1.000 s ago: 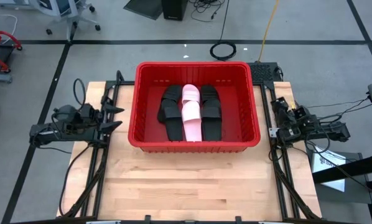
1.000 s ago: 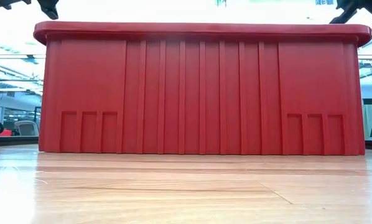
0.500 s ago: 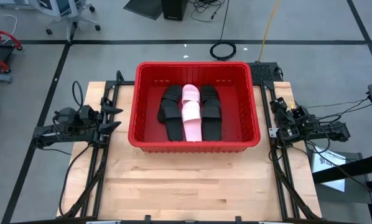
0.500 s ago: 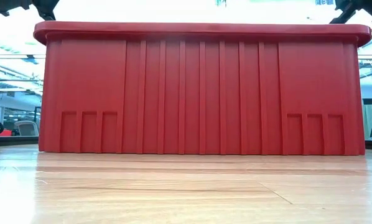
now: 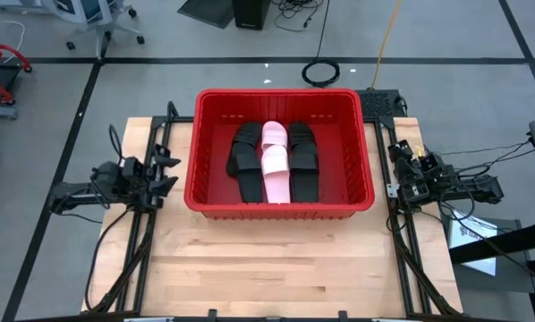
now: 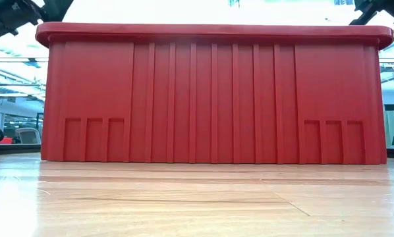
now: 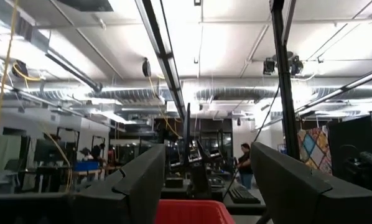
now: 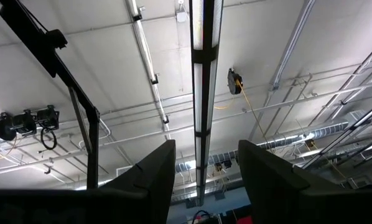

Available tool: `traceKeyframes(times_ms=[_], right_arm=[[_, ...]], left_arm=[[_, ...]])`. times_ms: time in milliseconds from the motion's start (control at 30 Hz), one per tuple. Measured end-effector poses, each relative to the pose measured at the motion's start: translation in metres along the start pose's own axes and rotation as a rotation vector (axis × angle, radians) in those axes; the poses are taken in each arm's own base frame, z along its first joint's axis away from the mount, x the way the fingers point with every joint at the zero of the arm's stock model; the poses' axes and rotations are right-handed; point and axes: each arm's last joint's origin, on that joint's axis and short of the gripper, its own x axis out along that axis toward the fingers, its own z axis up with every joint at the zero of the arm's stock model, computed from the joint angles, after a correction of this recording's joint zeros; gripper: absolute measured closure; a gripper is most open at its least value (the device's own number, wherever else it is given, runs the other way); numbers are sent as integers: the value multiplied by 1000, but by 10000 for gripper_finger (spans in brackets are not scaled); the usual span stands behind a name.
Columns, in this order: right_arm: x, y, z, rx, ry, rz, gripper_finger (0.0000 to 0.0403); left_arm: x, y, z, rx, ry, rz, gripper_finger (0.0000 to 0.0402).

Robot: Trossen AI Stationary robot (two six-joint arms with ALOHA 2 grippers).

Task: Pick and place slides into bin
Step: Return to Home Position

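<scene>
The red bin (image 5: pixel 192 170) stands at the table's far middle; its near wall (image 6: pixel 210 92) fills the low view. In it lie black slides (image 5: pixel 245 161) (image 5: pixel 304 161) with pink slides (image 5: pixel 275 165) between them, side by side on the bin's floor. My left gripper (image 5: pixel 171 171) is open and empty just off the bin's left wall; the bin's rim (image 7: pixel 192 211) shows between its fingers. My right gripper (image 5: pixel 395 168) is open and empty beside the bin's right wall, its fingers (image 8: pixel 155 174) pointing up at the ceiling.
Bare wooden tabletop (image 5: pixel 276 259) stretches from the bin to the near edge. Black frame rails (image 5: pixel 142 241) (image 5: pixel 411 250) run along both table sides. Cables lie on the floor beyond the far edge (image 5: pixel 321 72). A person (image 7: pixel 244 163) stands far off in the room.
My left arm has turned slightly and its gripper has come down a little; it shows larger at the low view's top left. The gripper stays open. The bin, the slides and my right arm have kept still.
</scene>
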Motion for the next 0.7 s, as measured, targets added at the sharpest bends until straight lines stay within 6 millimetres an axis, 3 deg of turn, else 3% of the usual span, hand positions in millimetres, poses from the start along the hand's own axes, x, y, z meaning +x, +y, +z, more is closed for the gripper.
traceKeyframes(times_ms=[267,700], right_arm=[[0,0,0,-1,0,-1,238],[-1,-2,-12,-119,125,-10,238]], left_arm=[[-4,0,-15,22,7,0,160],[-4,0,-19,4,50,0,160]])
